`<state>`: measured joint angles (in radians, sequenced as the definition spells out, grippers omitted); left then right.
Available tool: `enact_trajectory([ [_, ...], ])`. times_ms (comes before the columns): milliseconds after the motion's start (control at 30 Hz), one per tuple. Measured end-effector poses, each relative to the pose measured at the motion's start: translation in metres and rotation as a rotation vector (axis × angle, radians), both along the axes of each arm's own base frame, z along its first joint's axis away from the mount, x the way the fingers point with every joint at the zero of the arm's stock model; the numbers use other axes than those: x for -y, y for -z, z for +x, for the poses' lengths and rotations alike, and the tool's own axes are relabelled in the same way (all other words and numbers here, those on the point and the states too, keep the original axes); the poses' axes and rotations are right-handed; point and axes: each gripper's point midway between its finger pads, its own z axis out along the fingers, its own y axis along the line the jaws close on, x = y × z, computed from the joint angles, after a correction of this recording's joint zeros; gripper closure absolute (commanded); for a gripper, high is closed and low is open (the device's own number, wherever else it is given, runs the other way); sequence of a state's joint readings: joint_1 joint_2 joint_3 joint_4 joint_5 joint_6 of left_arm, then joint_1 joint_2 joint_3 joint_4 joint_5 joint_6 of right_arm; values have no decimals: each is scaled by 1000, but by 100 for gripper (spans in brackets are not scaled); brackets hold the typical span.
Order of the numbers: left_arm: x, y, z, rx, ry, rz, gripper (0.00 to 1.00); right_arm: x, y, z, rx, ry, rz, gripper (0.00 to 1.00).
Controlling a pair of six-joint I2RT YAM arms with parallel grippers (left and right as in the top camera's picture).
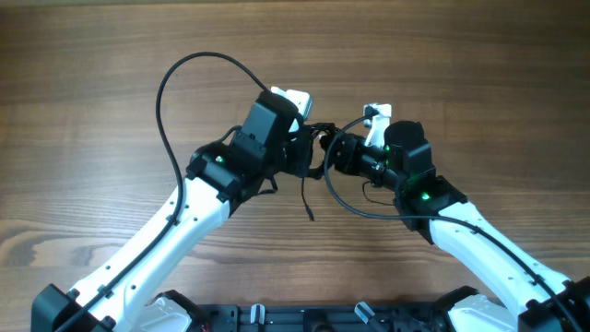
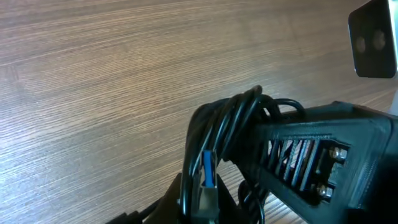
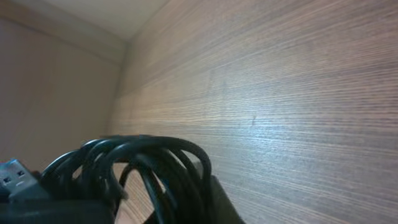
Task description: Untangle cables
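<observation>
Cables (image 3: 149, 163) fill the near edge of the right wrist view: a bunch of thin black loops right at the fingers, with a plug end (image 3: 13, 174) sticking out to one side. Right gripper (image 1: 332, 155) jaws together, apparently pinching the bunch — the contact itself is partly hidden. Left gripper (image 1: 310, 148) clamped on the same bunch from the opposite side, its tips close to the right tool's. One loose strand (image 1: 308, 198) trails below both tools, over the table (image 1: 92, 92).

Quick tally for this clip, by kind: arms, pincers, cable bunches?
Arms: 2, left arm, right arm
Pincers: 2, left pincer, right pincer
Cables: 1 tangled bunch, strands too knotted to count
Total: 5
</observation>
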<state>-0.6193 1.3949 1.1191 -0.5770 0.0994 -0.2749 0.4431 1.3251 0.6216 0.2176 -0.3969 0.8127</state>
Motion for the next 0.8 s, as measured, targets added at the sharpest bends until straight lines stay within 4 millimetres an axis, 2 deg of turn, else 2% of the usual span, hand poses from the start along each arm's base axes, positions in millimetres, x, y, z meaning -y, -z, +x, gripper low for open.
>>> enact_trajectory([
  [133,-11,1,6,-12,-46,-1,96,-6,-2,-7,-3,-57,20,95],
  [267,-30,2,17,-95,-169,-91,96,-23,-16,-26,46,-233,68,95],
  [467,-34,-2,21,-142,-188,-172,96,-40,-54,-38,191,-405,192,96],
  [600,-33,7,18,-186,-188,-165,96,-40,-59,-34,164,-374,230,96],
  [633,-32,11,18,-202,-189,-162,96,-37,-55,-29,133,-324,235,90],
  [667,-31,16,19,-219,-190,-161,96,-35,-51,-24,102,-280,237,78],
  [767,-30,21,18,-240,-186,-161,96,-31,-46,-15,66,-195,232,60],
  [800,-31,23,19,-244,-188,-159,96,-28,-39,-12,35,-164,219,56],
])
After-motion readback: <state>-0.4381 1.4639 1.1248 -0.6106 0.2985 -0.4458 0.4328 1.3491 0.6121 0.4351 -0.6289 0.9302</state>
